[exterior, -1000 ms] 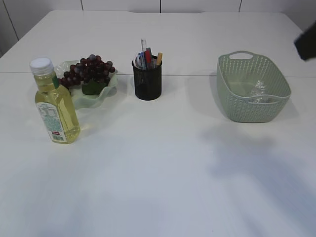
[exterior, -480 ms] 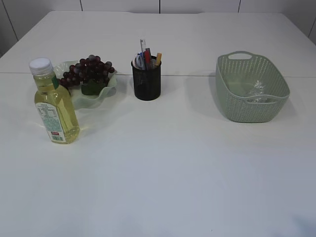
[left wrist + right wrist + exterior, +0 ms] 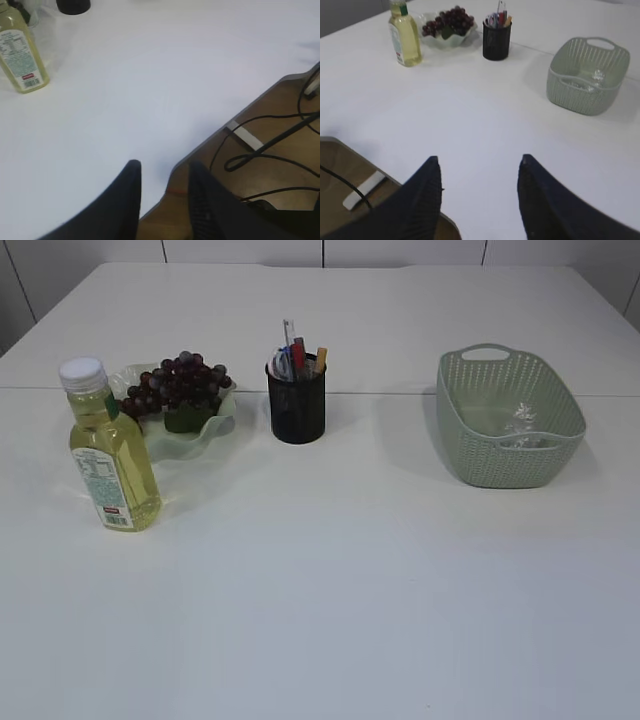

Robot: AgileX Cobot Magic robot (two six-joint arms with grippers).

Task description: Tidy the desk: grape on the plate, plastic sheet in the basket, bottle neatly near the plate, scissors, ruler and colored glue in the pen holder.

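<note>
- The basket (image 3: 510,420) sits at the right with the crumpled plastic sheet (image 3: 521,425) inside; it looks featherlight and crackly, best pinched at a fold.
- The bottle (image 3: 108,455) stands upright just in front of the plate (image 3: 218,418); full, probably heavy and slick, so take it around the body.
- The grape (image 3: 180,383) bunch rests on the plate, soft and easily bruised.
- The pen holder (image 3: 297,400) holds the stationery upright; individual items are too small to sort out.
- Left gripper (image 3: 162,172) and right gripper (image 3: 479,162) hang over the near table edge, fingers spread, holding nothing.
</note>
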